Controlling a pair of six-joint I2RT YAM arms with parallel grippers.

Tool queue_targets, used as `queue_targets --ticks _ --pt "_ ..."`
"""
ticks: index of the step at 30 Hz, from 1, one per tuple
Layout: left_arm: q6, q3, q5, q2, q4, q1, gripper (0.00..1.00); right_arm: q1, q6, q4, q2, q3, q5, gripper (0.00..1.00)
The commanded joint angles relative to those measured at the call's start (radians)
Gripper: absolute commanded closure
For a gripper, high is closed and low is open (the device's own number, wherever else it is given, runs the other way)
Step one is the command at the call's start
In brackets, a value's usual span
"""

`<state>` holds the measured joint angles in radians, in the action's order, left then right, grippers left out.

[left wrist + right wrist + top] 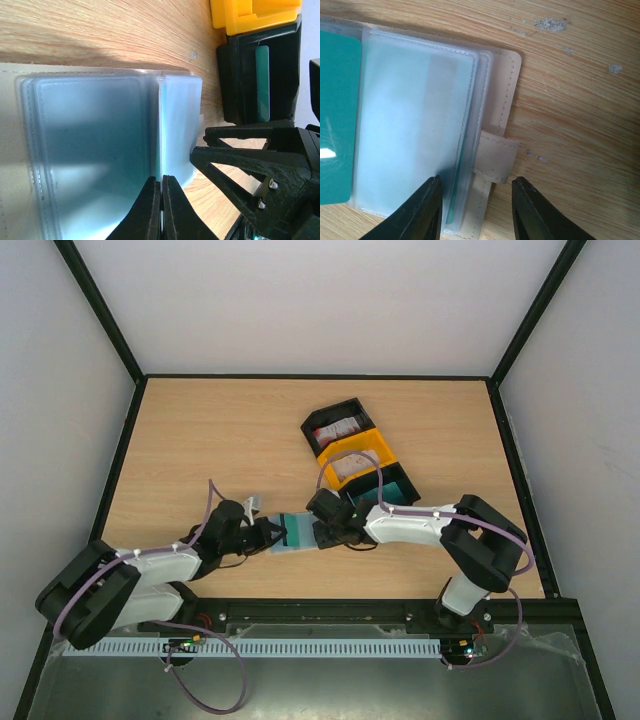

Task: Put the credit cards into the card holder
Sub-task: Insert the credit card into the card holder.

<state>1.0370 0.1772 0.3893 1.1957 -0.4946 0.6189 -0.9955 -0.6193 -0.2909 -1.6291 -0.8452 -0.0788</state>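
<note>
The card holder (296,532) lies open on the table between my two grippers, beige cover down and clear sleeves up. My left gripper (161,179) is shut on the edge of one clear sleeve (177,120); it also shows in the top view (272,533). My right gripper (477,197) is open, its jaws astride the holder's beige strap tab (496,160) and sleeve edge; it also shows in the top view (325,530). A teal card (337,120) sits in a sleeve. More credit cards lie in the tray: red-and-white (337,428), whitish (352,469) and teal (393,490).
The black-and-yellow three-compartment tray (372,445) stands just behind the right gripper. In the left wrist view its black end compartment (240,85) holds the teal card (262,82). Black frame rails edge the table.
</note>
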Motion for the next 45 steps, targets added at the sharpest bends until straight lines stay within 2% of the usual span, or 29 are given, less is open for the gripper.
queue_targets --ticks 1,13,24,33,39,45 --pt "-0.02 -0.023 0.01 0.043 -0.096 0.006 0.97 -0.004 -0.011 -0.059 -0.028 -0.023 0.045 0.64" --pt "-0.009 -0.048 0.022 0.202 -0.252 0.015 0.97 -0.002 -0.069 -0.002 -0.017 -0.003 -0.02 0.56" --pt "-0.024 -0.019 0.022 0.285 -0.28 0.052 0.93 0.075 -0.091 0.123 -0.013 0.092 -0.201 0.63" --pt "-0.029 0.024 0.026 0.362 -0.285 0.082 0.87 0.129 -0.107 0.191 0.016 0.15 -0.29 0.65" --pt "-0.021 0.034 -0.006 0.336 -0.238 0.101 0.8 0.146 -0.119 0.231 0.022 0.181 -0.338 0.68" --pt "-0.02 0.039 -0.062 0.289 -0.166 0.121 0.78 0.152 -0.126 0.275 0.024 0.208 -0.395 0.73"
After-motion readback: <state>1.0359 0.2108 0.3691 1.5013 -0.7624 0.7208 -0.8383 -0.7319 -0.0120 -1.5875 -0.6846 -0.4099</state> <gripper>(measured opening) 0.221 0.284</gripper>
